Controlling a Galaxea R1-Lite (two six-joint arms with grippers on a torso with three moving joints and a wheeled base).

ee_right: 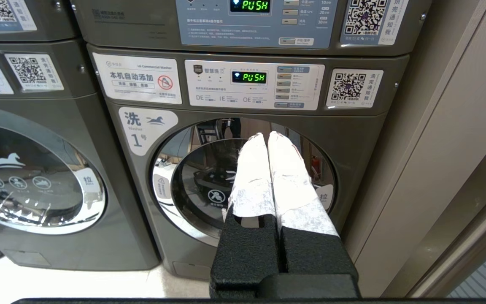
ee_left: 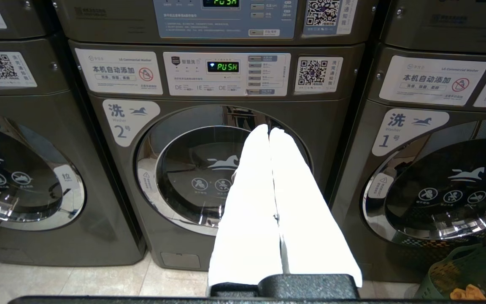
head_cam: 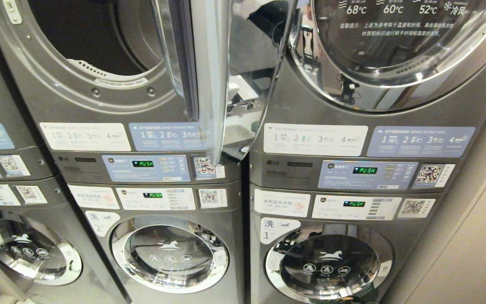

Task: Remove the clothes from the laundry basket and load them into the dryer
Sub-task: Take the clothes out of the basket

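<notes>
1. Dryer (head_cam: 112, 76) of tower 2 is standing with its door (head_cam: 209, 80) swung open, drum dark.
2. Basket (ee_left: 471, 274) is sitting on the floor before washer 1 (ee_left: 441, 185), clothes (ee_left: 468, 292) lying inside.
3. Left gripper (ee_left: 269, 131) is facing washer 2 (ee_left: 209, 169), jaws pressed together, holding nothing.
4. Right gripper (ee_right: 267, 136) is facing washer 1, jaws pressed together, holding nothing.

Three dark grey stacked laundry towers stood side by side, each with a round-doored washer (head_cam: 169, 253) at the bottom and green "PUSH" displays (head_cam: 365, 170) lit on the control panels. A plain beige wall panel (head_cam: 475, 236) rose just beside the rightmost tower. Pale tiled floor (ee_left: 78, 283) ran under the machines, and their chrome door rings (head_cam: 352, 84) reflected the lit room.
</notes>
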